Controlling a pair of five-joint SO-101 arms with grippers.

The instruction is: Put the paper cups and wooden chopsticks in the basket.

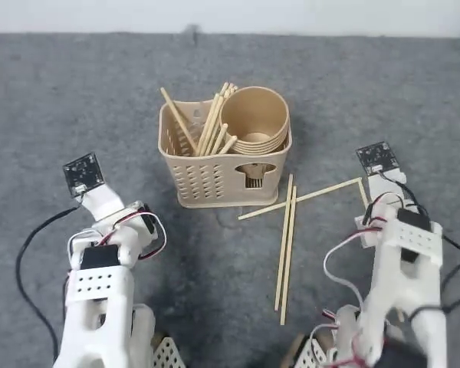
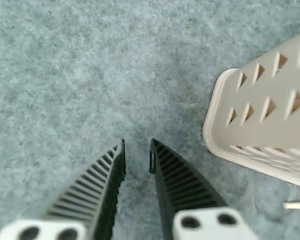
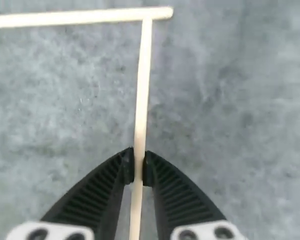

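Paper cups [image 1: 254, 115] are stacked inside the basket [image 1: 215, 184], with several wooden chopsticks [image 1: 211, 123] leaned beside them in the same basket. Two loose chopsticks [image 1: 285, 245] are laid nearly parallel on the grey surface [image 1: 77, 100] in front of the basket, and a slanted chopstick [image 1: 307, 197] is laid across their far ends. The right tool [image 3: 138, 167] is pressed onto a single chopstick [image 3: 142, 85], whose far end is met by the slanted one's tip. The left tool [image 2: 137, 150] is held slightly spread and empty above the surface, near the basket's corner.
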